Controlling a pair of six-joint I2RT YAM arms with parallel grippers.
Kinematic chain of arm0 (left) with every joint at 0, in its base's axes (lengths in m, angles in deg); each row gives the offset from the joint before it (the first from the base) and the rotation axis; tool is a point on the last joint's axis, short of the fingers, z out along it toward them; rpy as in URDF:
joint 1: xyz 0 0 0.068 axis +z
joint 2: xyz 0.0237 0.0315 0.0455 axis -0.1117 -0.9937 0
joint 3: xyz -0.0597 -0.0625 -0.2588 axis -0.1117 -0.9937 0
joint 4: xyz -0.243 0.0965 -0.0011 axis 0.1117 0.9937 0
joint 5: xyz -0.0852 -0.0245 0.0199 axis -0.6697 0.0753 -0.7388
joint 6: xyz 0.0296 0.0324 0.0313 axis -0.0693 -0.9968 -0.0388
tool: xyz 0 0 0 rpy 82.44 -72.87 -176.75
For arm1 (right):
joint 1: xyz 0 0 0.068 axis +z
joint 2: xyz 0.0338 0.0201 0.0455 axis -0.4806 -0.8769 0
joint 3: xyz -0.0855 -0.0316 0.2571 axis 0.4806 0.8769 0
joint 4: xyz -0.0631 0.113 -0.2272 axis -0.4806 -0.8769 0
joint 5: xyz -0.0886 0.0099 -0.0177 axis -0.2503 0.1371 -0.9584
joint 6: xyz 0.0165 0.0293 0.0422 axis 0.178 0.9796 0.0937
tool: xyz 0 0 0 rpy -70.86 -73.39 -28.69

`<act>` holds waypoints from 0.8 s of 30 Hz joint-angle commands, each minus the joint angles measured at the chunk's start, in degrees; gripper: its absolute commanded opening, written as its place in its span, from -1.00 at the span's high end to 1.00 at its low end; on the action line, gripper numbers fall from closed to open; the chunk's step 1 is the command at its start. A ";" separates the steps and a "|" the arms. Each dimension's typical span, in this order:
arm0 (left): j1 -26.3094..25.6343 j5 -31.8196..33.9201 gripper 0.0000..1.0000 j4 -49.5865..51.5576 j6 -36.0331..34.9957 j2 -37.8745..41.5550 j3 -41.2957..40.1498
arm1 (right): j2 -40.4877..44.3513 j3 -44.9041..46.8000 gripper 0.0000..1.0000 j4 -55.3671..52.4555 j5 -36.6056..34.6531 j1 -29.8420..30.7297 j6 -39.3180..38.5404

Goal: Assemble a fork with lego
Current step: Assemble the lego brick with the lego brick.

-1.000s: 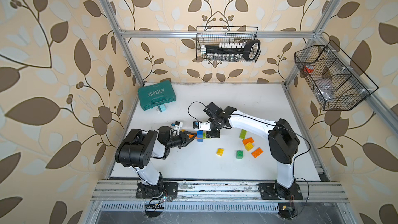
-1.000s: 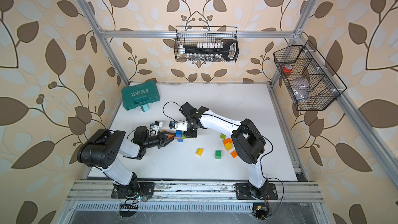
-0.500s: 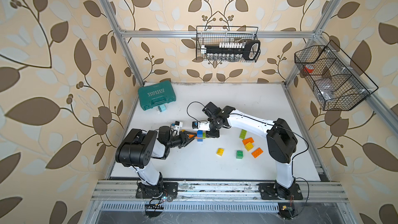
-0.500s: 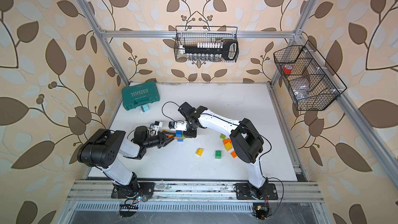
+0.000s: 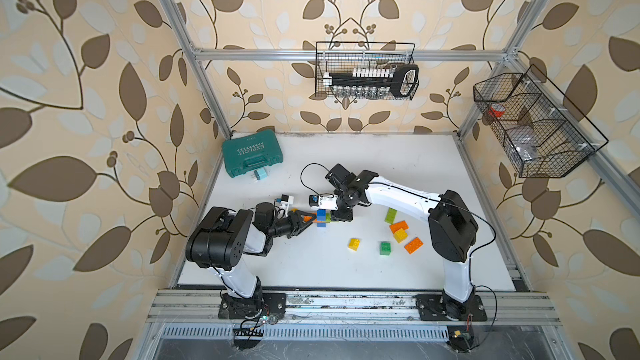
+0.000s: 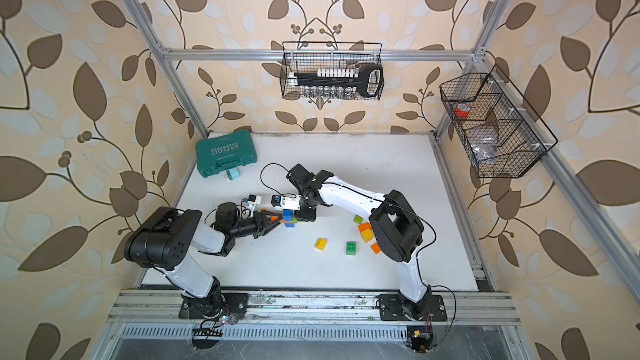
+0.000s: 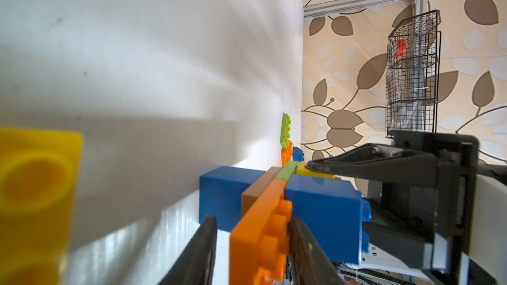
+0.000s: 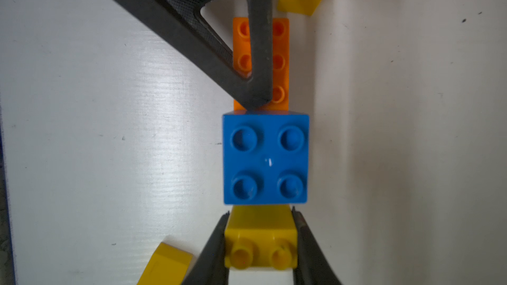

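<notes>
My left arm [image 5: 221,237] sits folded low, its forearm stretched level toward the right arm [image 5: 401,199]. The right arm reaches in from the other side, elbow raised and wrist bent downward. The two grippers come nearly tip to tip. The right gripper [image 8: 260,211] is clamped on a yellow brick [image 8: 260,231]. The left gripper [image 7: 252,223] straddles an orange plate [image 7: 260,228], one finger [image 8: 259,37] lying on its studs; how firmly, I cannot tell.

"EXPLOIT", upside down, on teal case [image 5: 252,154]
</notes>
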 commanded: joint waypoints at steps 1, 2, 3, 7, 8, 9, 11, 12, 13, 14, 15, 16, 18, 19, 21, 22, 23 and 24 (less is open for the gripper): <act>0.34 4.60 0.07 10.16 -1.44 -0.71 -1.15 | -2.58 0.32 0.50 -1.46 -2.26 -0.16 0.66; 0.35 4.56 0.06 10.31 -1.44 -0.19 -1.06 | -2.57 -0.08 0.49 -1.85 -2.35 -0.04 0.65; 0.38 4.47 0.04 10.39 -1.44 0.34 -1.10 | -2.57 -0.46 0.49 -2.18 -2.37 0.00 0.56; 0.35 4.60 0.00 12.85 0.28 3.57 -0.22 | -2.72 -1.12 0.46 -2.96 -2.18 0.25 0.73; 0.38 4.85 -0.01 14.21 -0.17 4.55 -0.02 | -2.66 -1.21 0.45 -3.15 -1.84 0.29 0.79; 0.38 5.03 -0.02 15.38 -0.42 5.28 0.24 | -2.57 -1.33 0.43 -3.16 -1.61 0.33 0.90; 0.37 5.44 -0.04 16.61 -0.56 6.47 0.44 | -2.32 -1.70 0.39 -3.31 -1.31 0.44 1.13; 0.35 5.44 -0.05 16.63 -0.41 6.66 0.52 | -2.23 -1.91 0.37 -3.34 -1.24 0.41 1.30; 0.37 5.35 -0.07 16.56 -0.25 6.87 0.65 | -2.14 -2.15 0.34 -3.43 -1.02 0.51 1.35; 0.37 5.26 -0.09 16.23 0.00 6.96 0.68 | -1.98 -2.44 0.30 -3.51 -0.88 0.54 1.43; 0.33 5.20 -0.12 15.94 0.14 7.06 0.69 | -1.91 -2.52 0.26 -3.49 -0.70 0.54 1.52; 0.27 5.03 -0.14 15.64 0.23 7.07 0.77 | -1.87 -2.82 0.22 -3.66 -0.41 0.48 1.61; 0.30 4.78 -0.17 15.01 0.47 6.92 0.87 | -1.72 -3.23 0.15 -3.85 -0.19 0.56 1.83; 0.31 4.66 -0.18 14.44 0.74 6.94 0.78 | -1.63 -3.40 0.11 -4.03 0.06 0.59 1.79; 0.29 4.31 -0.20 13.43 1.40 7.03 0.65 | -1.37 -3.53 0.04 -3.91 0.32 0.62 1.96; 0.31 4.30 -0.21 13.06 1.63 7.32 0.62 | -1.21 -3.52 0.01 -3.87 0.69 0.60 2.05; 0.31 4.30 -0.23 13.23 1.66 7.79 0.69 | -1.10 -3.51 -0.02 -3.80 0.70 0.60 2.07; 0.31 4.30 -0.24 13.96 1.44 8.24 0.91 | -0.92 -3.34 -0.04 -3.59 0.91 0.61 2.22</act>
